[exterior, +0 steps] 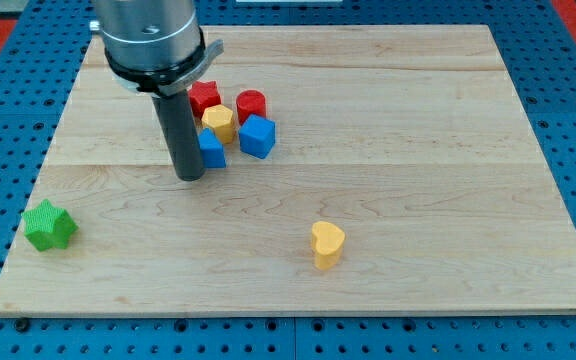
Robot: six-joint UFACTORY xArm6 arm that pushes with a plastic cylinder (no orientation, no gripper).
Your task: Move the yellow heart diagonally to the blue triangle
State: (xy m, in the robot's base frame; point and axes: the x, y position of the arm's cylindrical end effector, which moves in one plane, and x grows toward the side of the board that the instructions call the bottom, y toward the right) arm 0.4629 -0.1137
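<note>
Yellow heart: lower centre of wooden counter, alone.
Blue triangle: upper-left cluster, partly hidden.
My tip: touching blue triangle's left side.
Pincer: none, just a rod; holds nothing.

no legible txt, no labels

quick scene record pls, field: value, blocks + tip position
tip: my tip is on the board, at the view's left of the cluster, beside the partly hidden blue block
yellow heart: alone, toward the view's bottom, apart from everything
cluster: red block, red cylinder, yellow hexagon, blue cube, packed close together
green star: near the view's left edge, alone
blue triangle: shape cannot be confirmed; probably the block by my tip
board: wooden
</note>
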